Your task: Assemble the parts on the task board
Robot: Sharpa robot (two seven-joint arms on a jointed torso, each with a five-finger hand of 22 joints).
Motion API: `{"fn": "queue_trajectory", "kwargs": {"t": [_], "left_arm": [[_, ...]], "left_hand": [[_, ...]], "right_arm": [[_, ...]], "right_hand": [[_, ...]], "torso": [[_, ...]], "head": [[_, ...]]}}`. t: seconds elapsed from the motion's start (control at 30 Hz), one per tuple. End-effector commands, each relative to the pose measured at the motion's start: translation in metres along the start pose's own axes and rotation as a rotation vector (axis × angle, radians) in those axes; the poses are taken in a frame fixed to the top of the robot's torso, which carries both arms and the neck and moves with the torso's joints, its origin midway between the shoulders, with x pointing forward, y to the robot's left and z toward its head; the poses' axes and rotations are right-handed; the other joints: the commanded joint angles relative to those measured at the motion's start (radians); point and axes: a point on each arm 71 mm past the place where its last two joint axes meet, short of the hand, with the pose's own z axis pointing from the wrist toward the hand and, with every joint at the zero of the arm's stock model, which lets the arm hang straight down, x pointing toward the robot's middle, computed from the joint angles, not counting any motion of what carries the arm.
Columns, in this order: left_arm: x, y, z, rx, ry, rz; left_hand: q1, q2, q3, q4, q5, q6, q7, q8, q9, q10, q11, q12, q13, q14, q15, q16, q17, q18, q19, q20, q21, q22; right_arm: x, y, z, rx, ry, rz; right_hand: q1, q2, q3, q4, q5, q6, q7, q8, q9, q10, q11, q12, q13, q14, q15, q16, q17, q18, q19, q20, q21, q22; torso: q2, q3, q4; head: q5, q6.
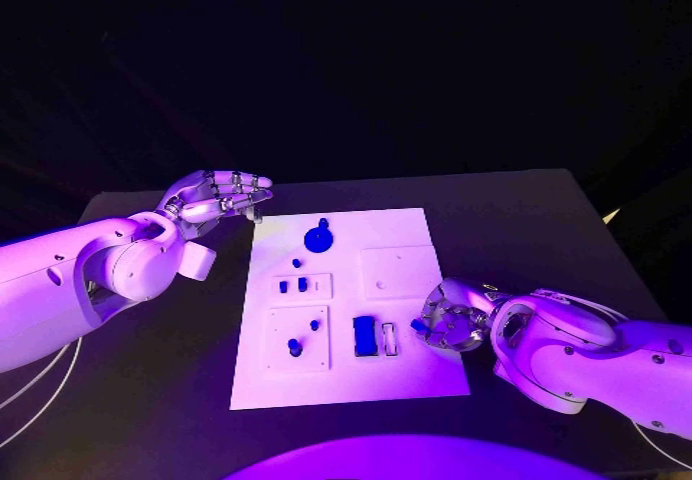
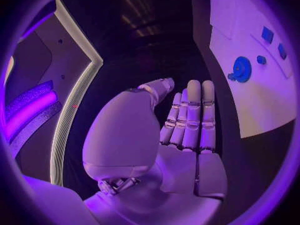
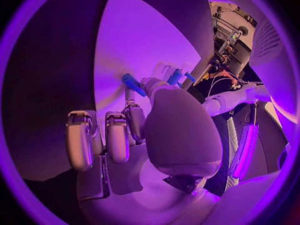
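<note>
The white task board [image 1: 358, 388] lies in the middle of the black table. On it sit a round blue disc [image 1: 319, 239] near the far edge, small blue pegs [image 1: 293, 285] in a square inset, and a blue block [image 1: 365, 336] near the front. My right hand [image 1: 451, 320] is at the board's right edge beside the block. It pinches a small blue part [image 3: 132, 83] between thumb and a fingertip. My left hand [image 1: 216, 197] hovers off the board's far left corner, fingers [image 2: 190, 117] straight and side by side, holding nothing. The left wrist view shows the disc [image 2: 241, 68] on the board [image 2: 250, 107].
A square inset [image 1: 296, 340] at the board's front left carries two more blue pieces. A plain white square [image 1: 398, 272] lies at the board's right, and a white slot piece [image 1: 389, 338] stands next to the blue block. Black table surrounds the board.
</note>
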Motion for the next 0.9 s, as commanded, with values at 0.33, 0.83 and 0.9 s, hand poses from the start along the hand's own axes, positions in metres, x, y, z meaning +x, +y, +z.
{"fn": "queue_trajectory", "kwargs": {"t": [0.33, 0.83, 0.9], "left_arm": [[0.004, -0.001, 0.001, 0.003, 0.021, -0.010], [0.005, -0.001, 0.002, 0.001, 0.029, -0.009], [0.005, -0.001, 0.002, 0.000, 0.030, -0.009]], "left_hand": [[-0.011, 0.002, 0.001, 0.004, -0.001, -0.005, 0.041, 0.006, -0.002, -0.009, 0.000, 0.005, -0.002, -0.005, 0.004, 0.004, -0.001, 0.014, 0.001, 0.005, -0.005, -0.002], [-0.011, 0.002, 0.001, 0.004, -0.001, -0.006, 0.041, 0.006, -0.002, -0.009, 0.000, 0.006, -0.002, -0.005, 0.004, 0.004, -0.001, 0.014, 0.001, 0.005, -0.006, -0.002], [-0.011, 0.002, 0.001, 0.004, -0.001, -0.006, 0.041, 0.006, -0.002, -0.009, 0.000, 0.006, -0.002, -0.005, 0.004, 0.004, -0.001, 0.014, 0.001, 0.005, -0.006, -0.002]], "right_arm": [[0.011, 0.017, 0.004, 0.023, 0.135, 0.203], [0.016, 0.025, 0.013, 0.028, 0.167, 0.203], [0.016, 0.026, 0.014, 0.026, 0.157, 0.206]], "right_hand": [[-0.048, 0.000, 0.102, -0.080, -0.009, -0.005, 0.005, 0.008, 0.016, 0.023, 0.006, 0.001, 0.119, 0.083, 0.004, 0.000, 0.197, 0.000, 0.075, -0.004, -0.004, 0.244], [-0.161, -0.016, 0.097, -0.061, -0.106, 0.003, 0.005, 0.006, 0.026, 0.024, 0.007, 0.001, 0.121, 0.082, 0.006, -0.001, 0.195, 0.001, 0.073, -0.001, -0.011, 0.242], [-0.183, -0.015, 0.093, -0.055, -0.126, 0.006, 0.005, 0.006, 0.027, 0.025, 0.008, 0.004, 0.123, 0.083, 0.006, 0.000, 0.197, 0.001, 0.074, -0.001, -0.008, 0.243]], "torso": [[0.001, -0.0008, 0.0010], [0.000, 0.0005, -0.0006], [0.000, 0.0010, -0.0006]], "head": [[0.002, 0.000], [0.005, 0.001], [0.005, 0.000]]}}
